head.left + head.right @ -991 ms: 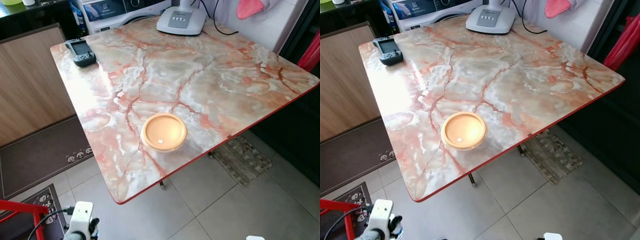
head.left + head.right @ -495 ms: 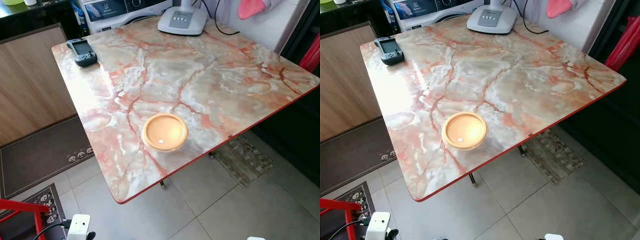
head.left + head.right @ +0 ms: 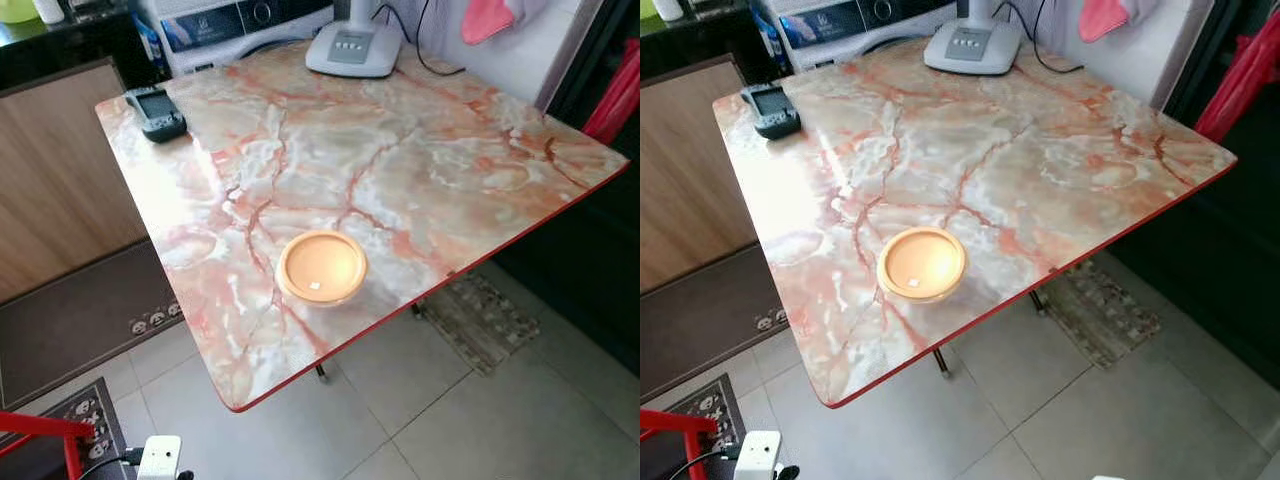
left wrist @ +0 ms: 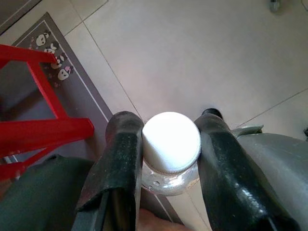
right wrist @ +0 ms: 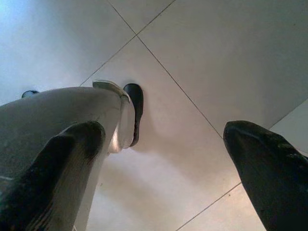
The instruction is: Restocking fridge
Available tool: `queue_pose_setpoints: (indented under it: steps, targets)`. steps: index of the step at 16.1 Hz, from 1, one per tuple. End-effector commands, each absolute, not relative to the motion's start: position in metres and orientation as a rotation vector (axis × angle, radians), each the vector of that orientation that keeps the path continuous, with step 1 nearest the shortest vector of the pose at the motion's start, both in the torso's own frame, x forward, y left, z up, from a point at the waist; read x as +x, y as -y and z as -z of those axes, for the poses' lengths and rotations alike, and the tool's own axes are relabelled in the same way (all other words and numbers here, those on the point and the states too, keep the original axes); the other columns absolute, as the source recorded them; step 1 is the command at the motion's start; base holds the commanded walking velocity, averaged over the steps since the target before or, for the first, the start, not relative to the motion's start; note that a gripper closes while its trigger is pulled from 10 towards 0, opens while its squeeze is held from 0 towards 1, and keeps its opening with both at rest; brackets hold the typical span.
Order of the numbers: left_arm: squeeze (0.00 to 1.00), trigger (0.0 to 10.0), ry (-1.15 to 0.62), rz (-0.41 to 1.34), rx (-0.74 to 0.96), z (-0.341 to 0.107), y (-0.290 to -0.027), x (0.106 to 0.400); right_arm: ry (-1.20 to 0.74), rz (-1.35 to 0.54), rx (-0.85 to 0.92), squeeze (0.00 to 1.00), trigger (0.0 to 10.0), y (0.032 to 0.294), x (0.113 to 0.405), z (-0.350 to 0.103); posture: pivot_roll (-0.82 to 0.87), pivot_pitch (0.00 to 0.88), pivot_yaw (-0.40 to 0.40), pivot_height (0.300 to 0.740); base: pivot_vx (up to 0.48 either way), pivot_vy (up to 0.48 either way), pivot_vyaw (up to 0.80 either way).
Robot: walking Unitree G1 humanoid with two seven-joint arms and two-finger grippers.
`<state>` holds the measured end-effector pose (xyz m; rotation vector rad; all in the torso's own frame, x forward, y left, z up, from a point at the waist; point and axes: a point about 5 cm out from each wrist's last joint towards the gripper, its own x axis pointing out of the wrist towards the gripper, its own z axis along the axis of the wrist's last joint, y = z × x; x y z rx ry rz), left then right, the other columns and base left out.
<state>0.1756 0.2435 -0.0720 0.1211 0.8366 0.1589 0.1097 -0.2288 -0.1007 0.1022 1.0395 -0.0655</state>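
Grey floor tiles run under everything you see, with a patterned mat and a red frame at the left of the left wrist view. Nearest to you, your left gripper is clamped on a clear bottle just under its white screw cap, one black finger on each side of the neck. Judge it as smooth, thin plastic that is slippery and will give under a hard squeeze; the ribbed cap and the neck ring are the firmest hold, so keep it there and carry it upright. How full it is cannot be told, so allow for some weight and sway.

Your right gripper hangs over the tiles with its fingers spread wide and nothing between them.

Further out, at mid-frame in the left eye view, the marble-patterned worktop carries an orange lid close to its near red edge. At its far upper left corner lies a dark handset, and at top centre sits a grey appliance base.
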Motion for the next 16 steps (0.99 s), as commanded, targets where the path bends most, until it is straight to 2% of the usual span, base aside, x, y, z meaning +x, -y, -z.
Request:
queue_pose_setpoints:
  steps: [1, 10, 16]
  targets:
    - [0.00, 10.0, -0.878, -0.190, 0.093, 0.0789, -0.2470, 0.1586, -1.075, 0.061, 0.107, 0.00, 10.0, 0.2275, 0.1003, 0.1038, 0.07, 0.094, 0.003, 0.740, 0.000, 0.000, 0.00]
    - [0.00, 10.0, -0.889, -0.200, 0.078, 0.0808, -0.2472, 0.1541, -1.084, 0.055, 0.101, 0.00, 10.0, 0.2274, 0.1003, 0.1040, 0.08, 0.030, -0.001, 0.740, 0.000, 0.000, 0.00]
    - [0.00, 10.0, -0.892, -0.200, 0.075, 0.0810, -0.2483, 0.1529, -1.084, 0.056, 0.109, 0.00, 10.0, 0.2242, 0.0995, 0.1049, 0.08, 0.002, 0.006, 0.740, -0.300, 0.000, 0.00]
